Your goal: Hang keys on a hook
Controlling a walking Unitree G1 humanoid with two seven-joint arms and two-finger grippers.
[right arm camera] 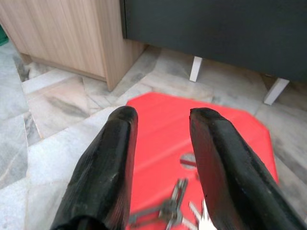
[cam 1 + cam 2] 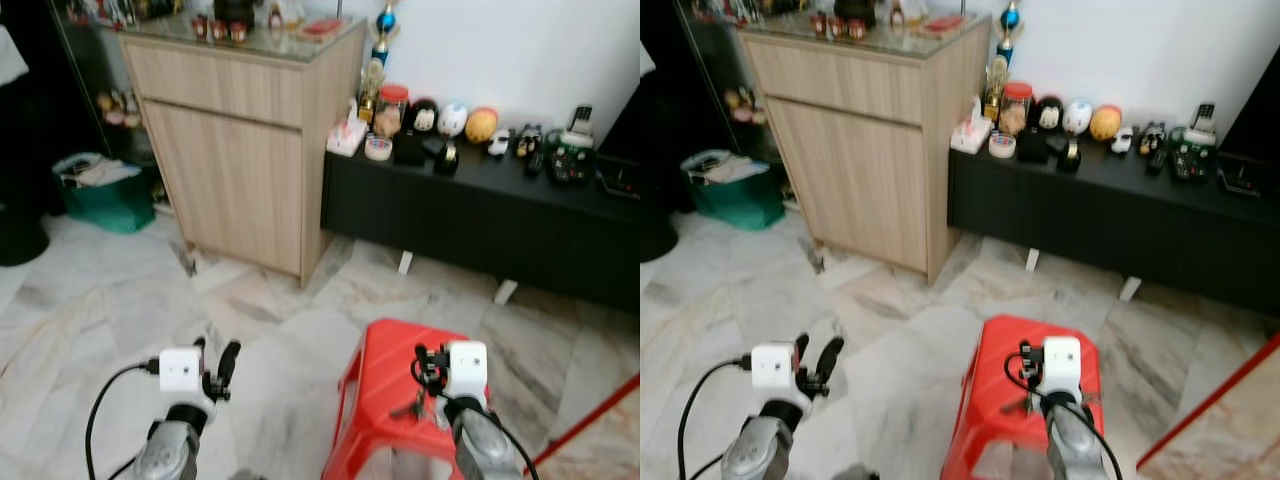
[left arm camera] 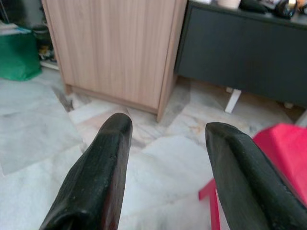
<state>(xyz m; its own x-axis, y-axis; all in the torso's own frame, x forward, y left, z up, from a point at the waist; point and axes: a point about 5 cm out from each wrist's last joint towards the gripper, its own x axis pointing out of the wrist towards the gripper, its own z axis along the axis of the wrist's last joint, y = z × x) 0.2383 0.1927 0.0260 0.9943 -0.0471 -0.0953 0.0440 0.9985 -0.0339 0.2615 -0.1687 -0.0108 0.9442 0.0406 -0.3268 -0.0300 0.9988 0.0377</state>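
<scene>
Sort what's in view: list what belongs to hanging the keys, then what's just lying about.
Belongs to the job:
- keys on the red stool
- right gripper, open, above the keys
- no hook can be made out

Lying about:
- wooden cabinet
- black sideboard with figurines
- green bin
- left gripper, open over the floor

I see a pale marble floor [image 2: 120, 300] with grey and tan veining. A light wooden cabinet [image 2: 240, 150] stands against the white wall [image 2: 500, 50], its glass top carrying small ornaments. Just beside it runs a low black sideboard [image 2: 480, 225] on white legs, lined with figurines, a jar, a trophy and a phone. A green bin [image 2: 100, 195] sits near the cabinet in a darker corner. A red plastic stool [image 2: 385, 390] stands on the floor in front.
</scene>
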